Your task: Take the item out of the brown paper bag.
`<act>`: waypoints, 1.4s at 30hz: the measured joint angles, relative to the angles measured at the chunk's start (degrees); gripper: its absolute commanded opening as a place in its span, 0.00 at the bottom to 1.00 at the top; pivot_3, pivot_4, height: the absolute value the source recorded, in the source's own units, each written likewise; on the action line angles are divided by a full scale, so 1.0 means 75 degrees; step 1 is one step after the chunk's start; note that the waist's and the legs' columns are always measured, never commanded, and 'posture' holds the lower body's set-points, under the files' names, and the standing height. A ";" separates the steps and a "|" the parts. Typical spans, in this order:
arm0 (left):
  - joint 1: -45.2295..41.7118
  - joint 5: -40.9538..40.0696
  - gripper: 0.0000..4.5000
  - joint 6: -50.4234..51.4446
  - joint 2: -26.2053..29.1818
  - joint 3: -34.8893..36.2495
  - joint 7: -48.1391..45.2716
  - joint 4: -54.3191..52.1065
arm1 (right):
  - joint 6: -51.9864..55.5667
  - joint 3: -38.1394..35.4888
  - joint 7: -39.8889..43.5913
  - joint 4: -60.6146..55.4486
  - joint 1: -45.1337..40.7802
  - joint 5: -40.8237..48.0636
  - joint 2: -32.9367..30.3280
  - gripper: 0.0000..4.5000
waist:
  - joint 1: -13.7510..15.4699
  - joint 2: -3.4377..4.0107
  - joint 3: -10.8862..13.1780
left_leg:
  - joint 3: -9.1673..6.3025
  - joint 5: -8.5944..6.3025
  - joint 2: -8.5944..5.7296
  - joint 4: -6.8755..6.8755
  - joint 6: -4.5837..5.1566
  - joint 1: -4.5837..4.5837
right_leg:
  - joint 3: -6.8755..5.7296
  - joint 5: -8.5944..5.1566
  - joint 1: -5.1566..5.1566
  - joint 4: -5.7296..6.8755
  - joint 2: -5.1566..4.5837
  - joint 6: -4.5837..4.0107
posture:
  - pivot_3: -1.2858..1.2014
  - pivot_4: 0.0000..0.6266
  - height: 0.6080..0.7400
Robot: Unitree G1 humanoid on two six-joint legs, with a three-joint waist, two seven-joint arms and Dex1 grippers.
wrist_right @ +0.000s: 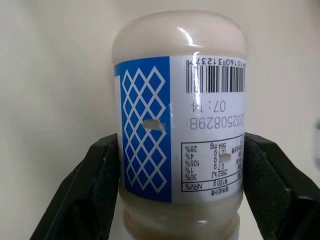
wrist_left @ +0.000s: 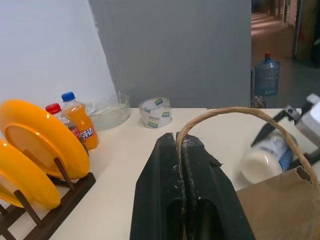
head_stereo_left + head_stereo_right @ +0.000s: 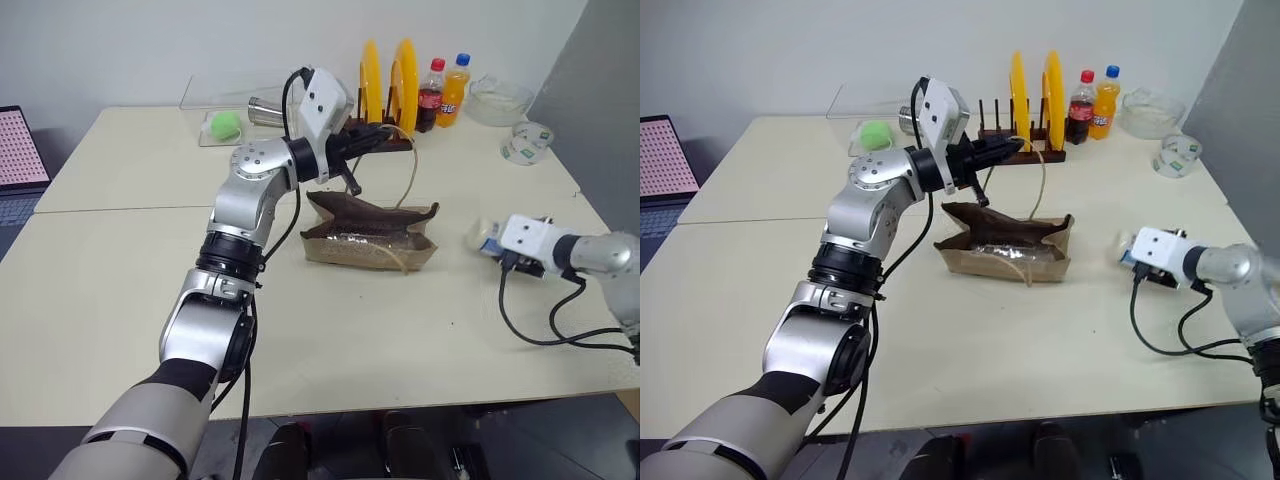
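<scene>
1. Head views: the brown paper bag (image 3: 371, 236) sits mid-surface (image 3: 120, 290), top gaping. The left claw (image 3: 385, 140) hovers above it, fingers pressed together on one cord handle (image 3: 411, 185), which loops up from the bag's rim. Off to the right, well apart from the bag, the right claw (image 3: 487, 238) clamps the item (image 3: 481, 235), out of the bag and close over the surface. Wide bare surface lies in front of the bag and between bag and right claw (the right edge is not far beyond that arm). Along the far edge stand the orange plates (image 3: 387, 68) in a rack, two soda bottles (image 3: 445, 92), a glass bowl (image 3: 500, 98), tape rolls (image 3: 527, 142) and a green ball (image 3: 225, 124).

2. Left wrist view: black fingers (image 2: 170, 195) shut tight, the handle arching over them; the item lies tilted beyond, beside the bag's torn edge.

3. Right wrist view: the item (image 1: 180, 125) fills the grip, a pad (image 1: 95, 175) on each side. Creamy white body, rounded shoulder, blue diamond-lattice label, barcode and printed date.
</scene>
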 measured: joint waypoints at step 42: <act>0.2730 -0.0523 0.95 0.1849 0.2185 0.0906 -0.0061 -0.3666 | 0.2671 -0.2113 -0.3345 -0.7942 0.3833 0.2712 0.4463 1.00 | 0.0119 0.0015 -0.0011 | -0.0032 0.0002 0.0012 0.0008 0.0005 0.0023 | -0.0004 0.0004 0.0010 0.0057 0.0019 0.0005 | 0.52 0.24 1.00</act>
